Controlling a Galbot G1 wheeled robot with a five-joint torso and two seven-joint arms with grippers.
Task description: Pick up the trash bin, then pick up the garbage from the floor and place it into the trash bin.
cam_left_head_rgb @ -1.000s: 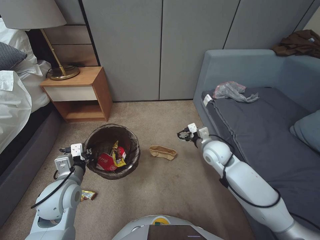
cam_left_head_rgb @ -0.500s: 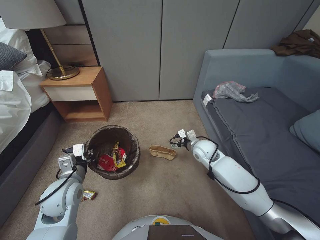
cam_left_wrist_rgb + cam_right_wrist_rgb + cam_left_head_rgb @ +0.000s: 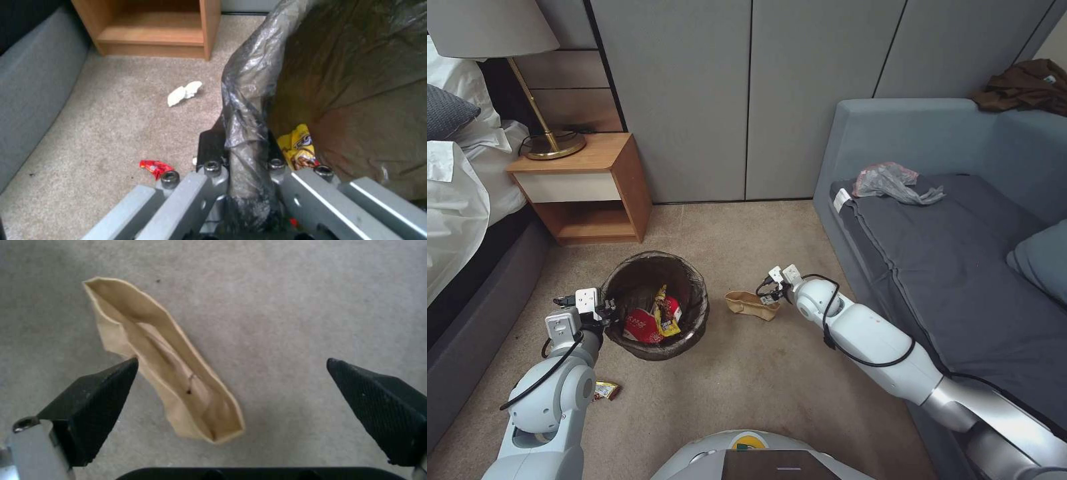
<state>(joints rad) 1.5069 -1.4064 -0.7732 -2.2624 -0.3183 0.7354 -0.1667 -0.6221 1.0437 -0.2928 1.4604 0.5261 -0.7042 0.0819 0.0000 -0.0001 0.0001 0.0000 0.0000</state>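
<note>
My right gripper (image 3: 231,373) hangs spread wide just above the tan paper bag (image 3: 166,365), which lies flat on the carpet (image 3: 760,373) beside the sofa (image 3: 934,267). My left gripper (image 3: 242,156) is clamped on the bag-lined rim of the trash bin (image 3: 657,303), with red and yellow wrappers inside. A small wrapper (image 3: 604,390) lies near my left arm.

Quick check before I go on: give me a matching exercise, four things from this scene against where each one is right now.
1. tan paper bag
2. yellow snack wrapper
3. left gripper
4. crumpled plastic bag

a. on the sofa
b. inside the trash bin
c. clamped on the bin's rim
d. on the carpet, under the open right gripper

Pairs: 1-d, 2-b, 3-c, 4-a
</note>
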